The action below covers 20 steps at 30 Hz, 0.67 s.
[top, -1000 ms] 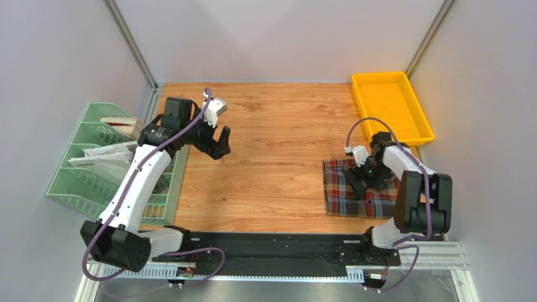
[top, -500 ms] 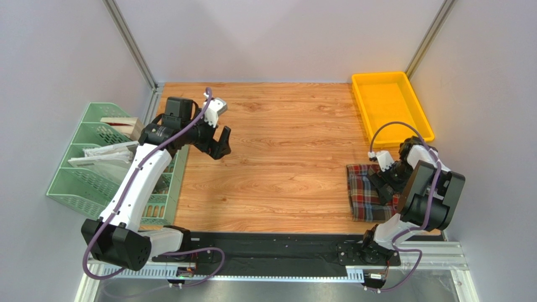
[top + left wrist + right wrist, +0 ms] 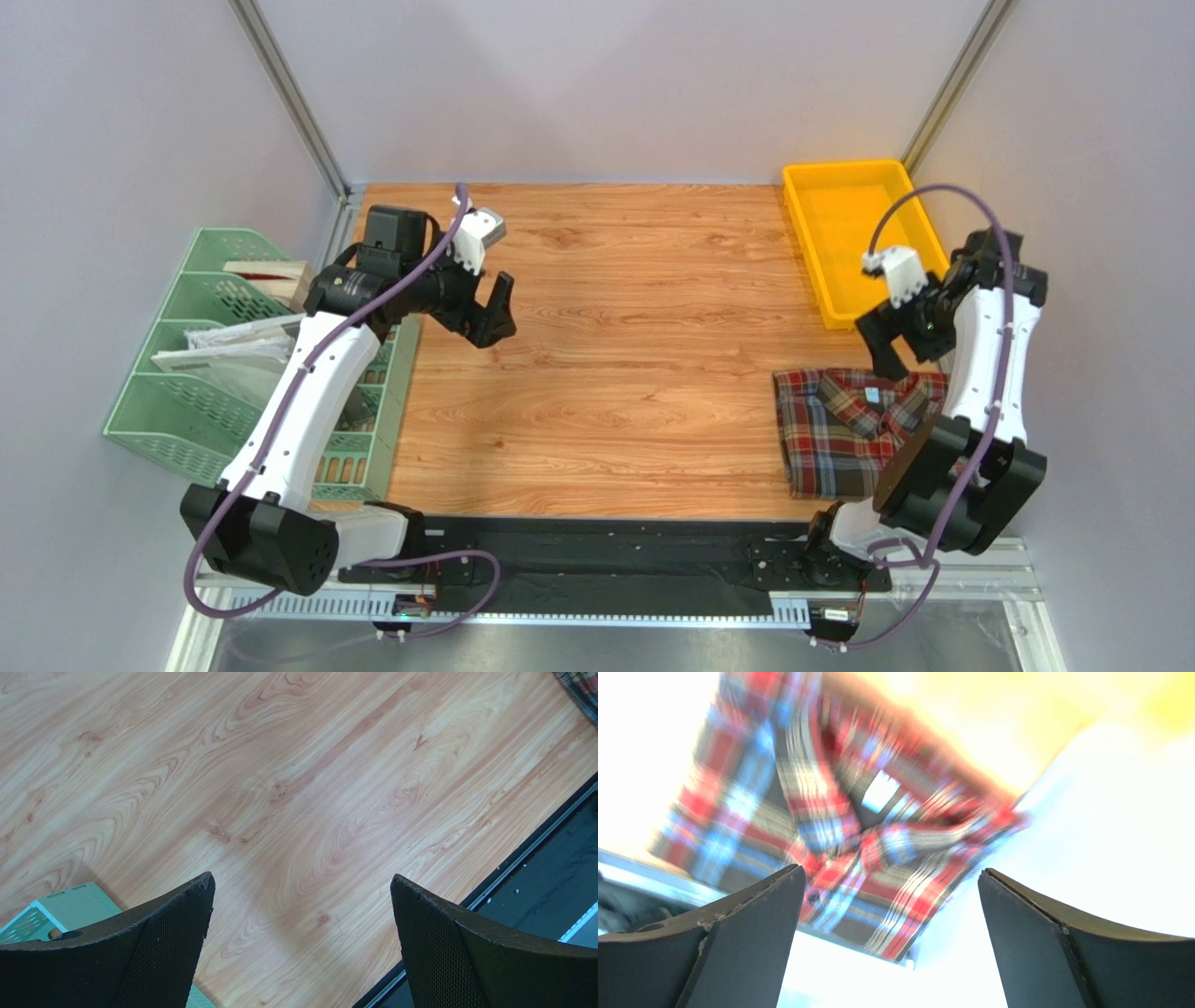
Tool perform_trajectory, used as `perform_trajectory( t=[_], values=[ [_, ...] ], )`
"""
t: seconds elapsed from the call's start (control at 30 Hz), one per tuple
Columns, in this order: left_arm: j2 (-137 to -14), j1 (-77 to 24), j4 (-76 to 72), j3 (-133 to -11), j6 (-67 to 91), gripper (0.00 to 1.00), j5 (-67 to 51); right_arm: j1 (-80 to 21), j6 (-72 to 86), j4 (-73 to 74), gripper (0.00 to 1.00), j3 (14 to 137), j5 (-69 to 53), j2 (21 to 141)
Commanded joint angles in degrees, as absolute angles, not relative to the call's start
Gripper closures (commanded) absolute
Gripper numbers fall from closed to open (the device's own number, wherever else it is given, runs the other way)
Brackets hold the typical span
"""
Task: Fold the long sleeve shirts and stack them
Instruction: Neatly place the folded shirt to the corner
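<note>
The folded plaid flannel shirt (image 3: 842, 427), dark brown, red, blue and cream, lies at the table's near right corner with its light blue neck label (image 3: 880, 395) showing. In the right wrist view the shirt (image 3: 829, 833) is blurred below the jaws. My right gripper (image 3: 898, 353) is open and empty, raised above the shirt's far edge. My left gripper (image 3: 484, 315) is open and empty, hovering over bare wood at the far left; a corner of the shirt (image 3: 582, 689) shows at the top right of the left wrist view.
A yellow tray (image 3: 870, 238) stands at the back right, just beyond the right gripper. A green rack (image 3: 225, 364) with papers and boxes stands off the table's left edge. A black rail (image 3: 603, 546) runs along the near edge.
My right gripper let go of the shirt and rose away toward the yellow tray. The shirt was slid to the right corner and now lies still. The left arm barely moved.
</note>
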<state>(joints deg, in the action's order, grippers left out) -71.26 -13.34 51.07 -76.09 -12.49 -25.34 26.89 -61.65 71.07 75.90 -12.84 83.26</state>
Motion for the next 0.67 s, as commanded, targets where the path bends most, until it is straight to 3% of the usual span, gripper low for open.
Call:
perform_trajectory(
  t=[0.0,0.13,0.33,0.43,0.63],
  values=[
    [-73.1,-12.9,51.9,-80.3,-10.1,0.01,-29.1,24.0,-48.6,80.7,0.0,87.0,-26.1,79.1],
    [-76.5,-12.9,53.6,-81.9,-9.2,0.01,-27.0,13.8,-30.8,74.5,0.0,87.1,-31.2,76.6],
    [-76.1,-12.9,52.7,-74.7,-9.5,0.01,-24.6,-6.1,-11.8,52.9,0.0,71.1,-25.9,71.2],
    [-74.0,-12.9,49.8,-67.6,-9.3,0.01,-25.0,-11.6,-9.0,49.8,0.0,65.2,-23.1,71.5],
    [-68.3,-12.9,46.5,-59.9,-9.8,0.01,-23.7,-13.2,-9.8,48.5,0.0,59.5,-21.4,67.9]
  ],
)
